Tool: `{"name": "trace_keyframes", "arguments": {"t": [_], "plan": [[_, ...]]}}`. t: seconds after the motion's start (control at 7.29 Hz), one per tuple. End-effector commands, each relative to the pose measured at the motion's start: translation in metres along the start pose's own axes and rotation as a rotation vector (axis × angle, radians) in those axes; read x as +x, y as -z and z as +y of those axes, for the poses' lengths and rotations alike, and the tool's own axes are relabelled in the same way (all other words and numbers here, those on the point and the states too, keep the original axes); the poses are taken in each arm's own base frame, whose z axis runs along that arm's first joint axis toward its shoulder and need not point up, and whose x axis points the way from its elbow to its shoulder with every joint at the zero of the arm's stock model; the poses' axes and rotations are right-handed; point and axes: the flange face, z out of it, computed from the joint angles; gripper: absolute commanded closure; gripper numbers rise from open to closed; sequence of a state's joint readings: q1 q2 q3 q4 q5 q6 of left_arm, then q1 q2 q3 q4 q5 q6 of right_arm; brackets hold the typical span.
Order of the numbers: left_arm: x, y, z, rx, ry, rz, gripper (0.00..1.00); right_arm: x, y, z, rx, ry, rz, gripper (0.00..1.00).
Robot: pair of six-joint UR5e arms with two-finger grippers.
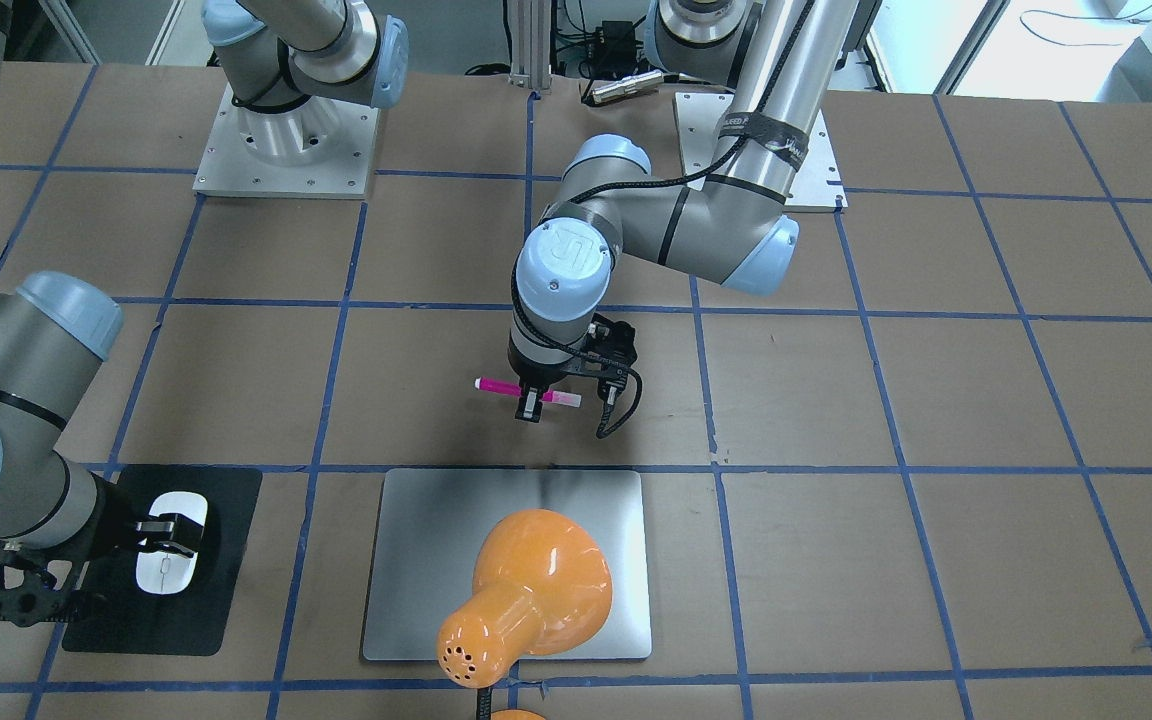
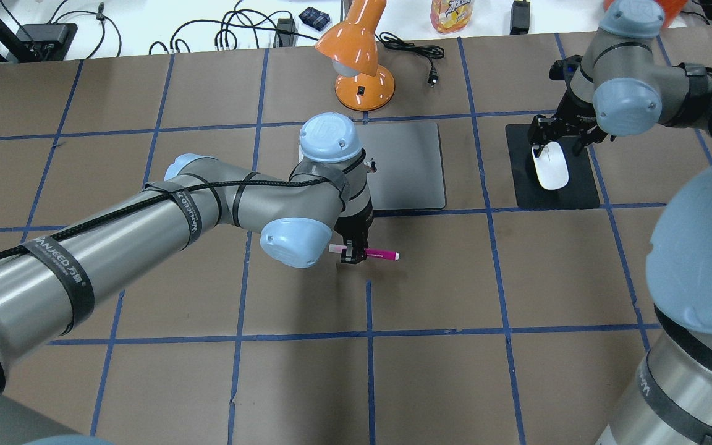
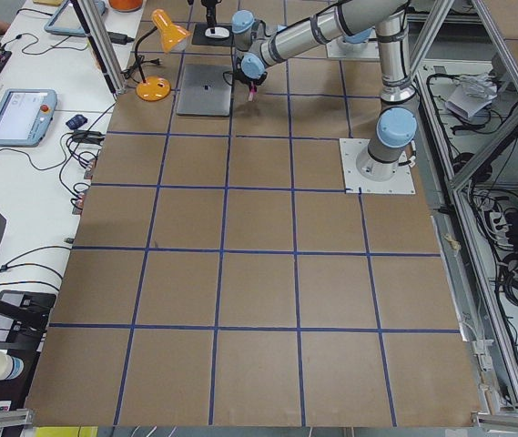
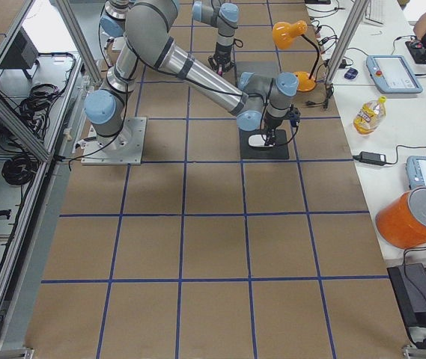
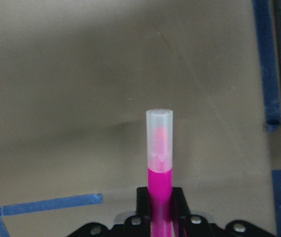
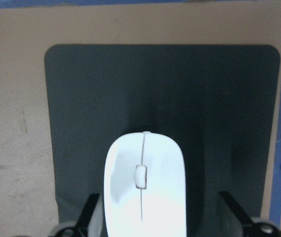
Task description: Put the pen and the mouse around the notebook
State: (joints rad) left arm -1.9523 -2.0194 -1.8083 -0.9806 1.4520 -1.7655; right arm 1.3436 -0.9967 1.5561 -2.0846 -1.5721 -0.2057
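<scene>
Left gripper [image 1: 533,402] was seen clamped on the pen [image 1: 496,386]; the right gripper [image 1: 171,532] was set open over the mouse [image 1: 164,575], with its fingers [image 6: 91,215] spread to either side and no contact visible. The brown paper table [image 1: 936,400] was gridded with blue tape. The notebook [image 1: 416,560], a flat brushed-silver slab with rounded corners, was partly hidden in the front view by a glossy orange lamp [image 1: 536,580]. A matte black mat [image 1: 226,500] lay apart from the notebook, with the smooth white oval mouse resting on it. The slim magenta pen, pale-capped, was gripped crosswise near the notebook's robot-side edge, not touching it. It did not touch the table.
</scene>
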Motion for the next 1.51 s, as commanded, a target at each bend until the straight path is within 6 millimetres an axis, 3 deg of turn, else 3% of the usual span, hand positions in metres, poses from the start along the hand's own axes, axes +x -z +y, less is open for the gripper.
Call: {"name": "trace_keyframes", "arguments": {"t": [0.0, 0.14, 0.27, 0.41, 0.55, 0.69, 0.82, 0.96, 1.1, 1.24, 1.37], "plan": [[-0.003, -0.002, 0.0, 0.012, 0.012, -0.022, 0.89, 0.0, 0.007, -0.001, 0.012, 0.0, 0.001, 0.0], [-0.003, -0.001, 0.0, 0.011, 0.011, -0.021, 0.86, 0.001, 0.031, -0.003, 0.038, -0.002, 0.011, 0.0], [-0.002, -0.004, -0.004, 0.047, 0.0, -0.013, 0.62, -0.004, 0.065, 0.004, 0.025, 0.001, 0.007, 0.0], [0.0, -0.004, -0.01, 0.112, -0.005, 0.004, 0.33, -0.019, 0.114, 0.021, 0.003, -0.015, 0.007, 0.0], [0.0, -0.006, -0.012, 0.121, 0.001, 0.0, 0.15, -0.045, 0.169, 0.049, -0.018, -0.052, 0.007, 0.0], [0.001, -0.005, -0.011, 0.119, -0.002, 0.004, 0.08, -0.079, 0.209, 0.077, -0.015, -0.064, 0.009, 0.0], [0.005, 0.01, -0.011, 0.107, -0.009, 0.031, 0.05, -0.128, 0.242, 0.11, 0.028, -0.107, 0.014, 0.0], [0.006, 0.028, -0.015, 0.109, -0.041, 0.063, 0.01, -0.164, 0.256, 0.134, 0.053, -0.067, 0.017, 0.0], [0.013, 0.061, -0.031, 0.114, -0.098, 0.116, 0.0, -0.169, 0.275, 0.149, 0.088, -0.063, 0.006, 0.0], [0.019, 0.096, -0.058, 0.104, -0.136, 0.15, 0.0, -0.168, 0.286, 0.159, 0.101, -0.056, 0.019, 0.0], [0.015, 0.124, -0.089, 0.115, -0.226, 0.147, 0.0, -0.165, 0.283, 0.161, 0.072, -0.05, 0.026, 0.0]]}}
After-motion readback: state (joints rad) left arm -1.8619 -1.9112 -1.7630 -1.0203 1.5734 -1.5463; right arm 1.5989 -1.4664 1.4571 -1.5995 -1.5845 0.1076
